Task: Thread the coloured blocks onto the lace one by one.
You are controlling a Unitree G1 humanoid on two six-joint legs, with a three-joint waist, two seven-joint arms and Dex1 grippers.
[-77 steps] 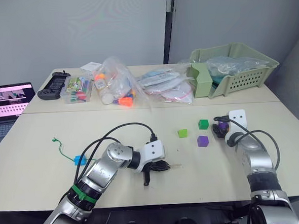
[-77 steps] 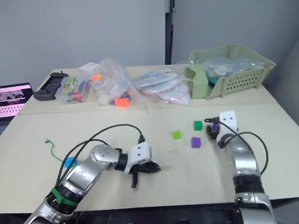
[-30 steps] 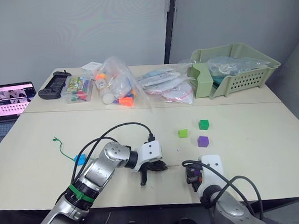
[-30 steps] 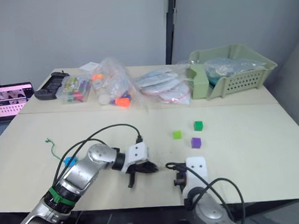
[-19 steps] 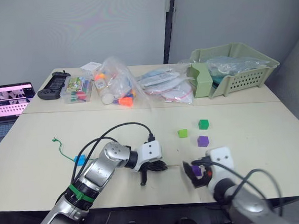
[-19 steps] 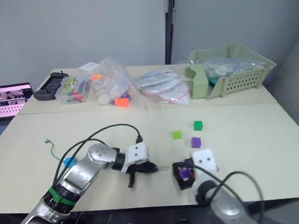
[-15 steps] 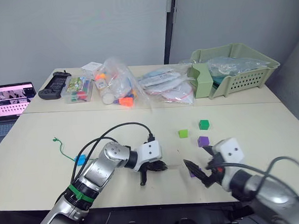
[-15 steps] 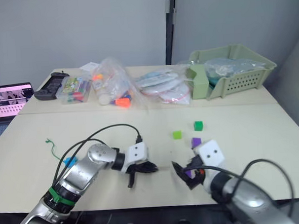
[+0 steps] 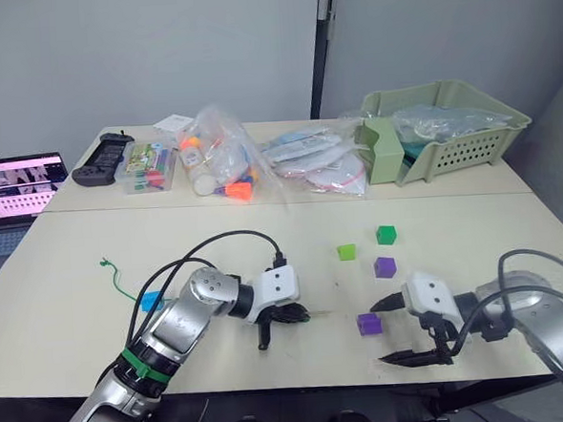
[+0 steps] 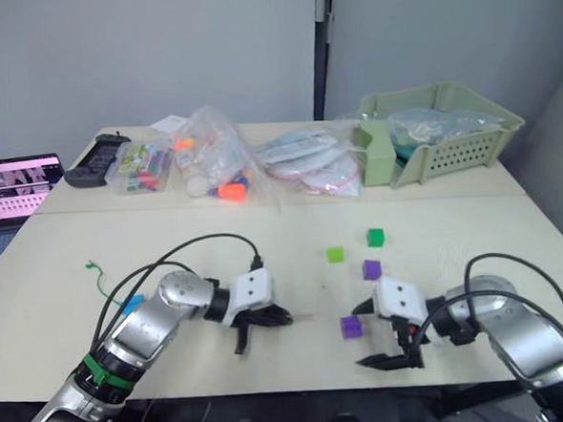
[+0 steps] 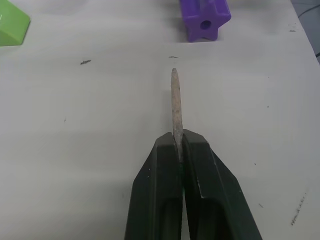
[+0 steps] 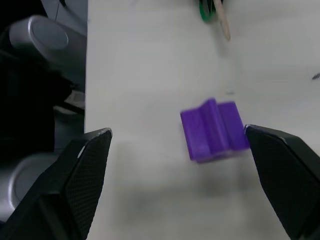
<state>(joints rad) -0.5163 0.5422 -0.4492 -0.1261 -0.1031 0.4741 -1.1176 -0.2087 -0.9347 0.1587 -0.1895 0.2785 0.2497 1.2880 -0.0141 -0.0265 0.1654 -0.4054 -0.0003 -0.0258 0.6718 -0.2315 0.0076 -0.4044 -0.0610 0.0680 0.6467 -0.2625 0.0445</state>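
Far left on the pale table [image 9: 58, 311], the green lace [image 9: 118, 281] trails from its knot through a bright blue block [image 9: 151, 300] toward the left gripper [image 9: 297, 314]. That gripper's jaws are pressed together on the lace's stiff pale tip [image 11: 175, 102], which pokes out level above the tabletop, aimed at a purple block [image 9: 369, 323] lying loose just ahead. In the left wrist view the block's hole faces the tip but sits a little off its line. The right gripper [image 9: 409, 327] has its jaws spread wide either side of the block, touching nothing. To my eye the grip should close squarely on the flat faces, keeping the bore open and turned toward the tip, then bring the two into line before pushing.

Beyond lie a light green block [image 9: 346, 252], a dark green block [image 9: 386, 234] and a second purple block [image 9: 385, 267]. Along the back sit a laptop [image 9: 8, 194], bagged toys [image 9: 216, 162] and a green basket [image 9: 444, 129], under grey walls.
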